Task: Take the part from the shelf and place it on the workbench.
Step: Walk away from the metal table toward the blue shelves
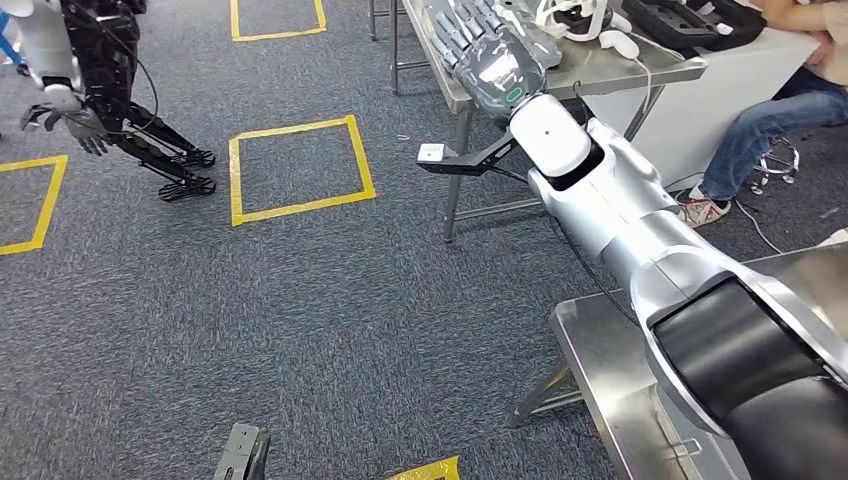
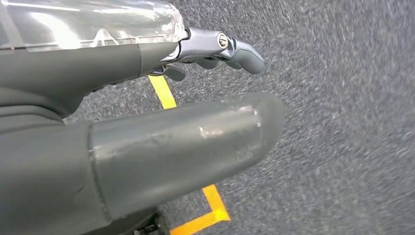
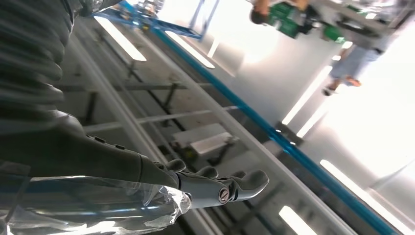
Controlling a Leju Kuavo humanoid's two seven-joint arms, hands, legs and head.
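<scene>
Both hands are empty, the right hand (image 1: 487, 52) spread by a steel table's (image 1: 600, 70) near edge, the left hand (image 2: 147, 142) over carpet, so locating the shelf matters first.

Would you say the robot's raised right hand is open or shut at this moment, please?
Open: the right hand holds nothing, and its fingers stretch out straight and apart.

The shiny steel workbench (image 1: 598, 368) stands on grey carpet (image 1: 330, 320), close on the robot's right side.
</scene>
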